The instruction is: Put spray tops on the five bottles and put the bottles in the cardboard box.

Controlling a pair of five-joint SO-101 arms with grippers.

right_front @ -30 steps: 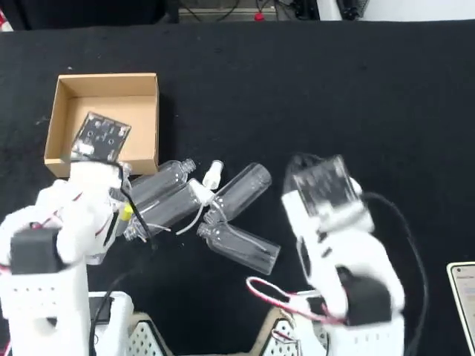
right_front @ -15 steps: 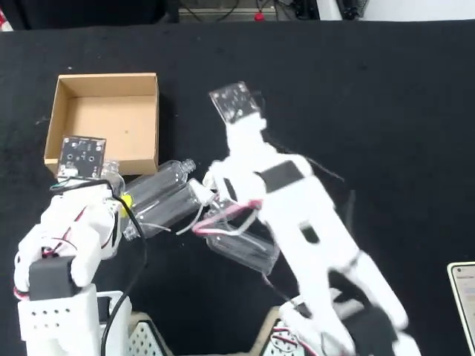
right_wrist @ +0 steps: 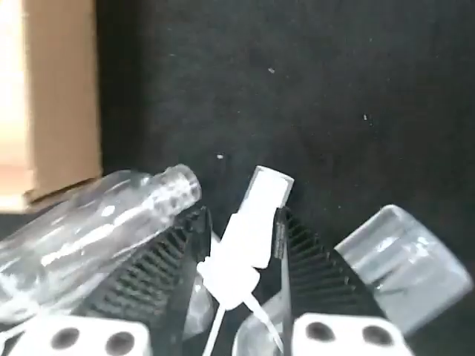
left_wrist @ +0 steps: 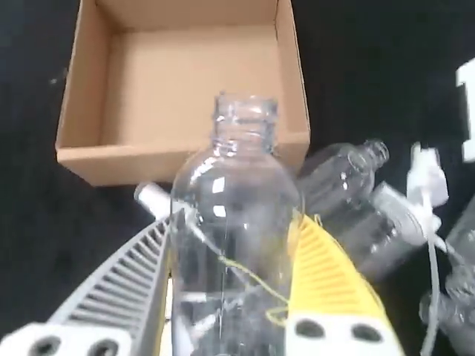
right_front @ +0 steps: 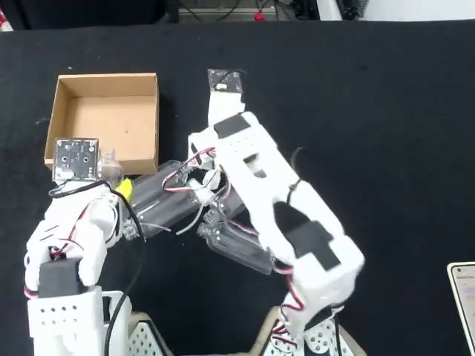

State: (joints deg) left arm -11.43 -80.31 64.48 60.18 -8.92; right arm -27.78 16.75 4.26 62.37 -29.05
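Black worktop (right_front: 386, 111) spreads under both my arms, with the open brown cardboard box (left_wrist: 111, 159) on it. My left fingers (left_wrist: 319, 271) are clenched around a clear plastic bottle (left_wrist: 234, 200), its bare threaded neck pointing at the box's near wall and close to it. My right fingers (right_wrist: 312, 267) stand parted on either side of a white spray top (right_wrist: 249, 233) with a thin tube, close against it. It lies among the other clear bottles (right_front: 159, 196) on their sides beside the box.
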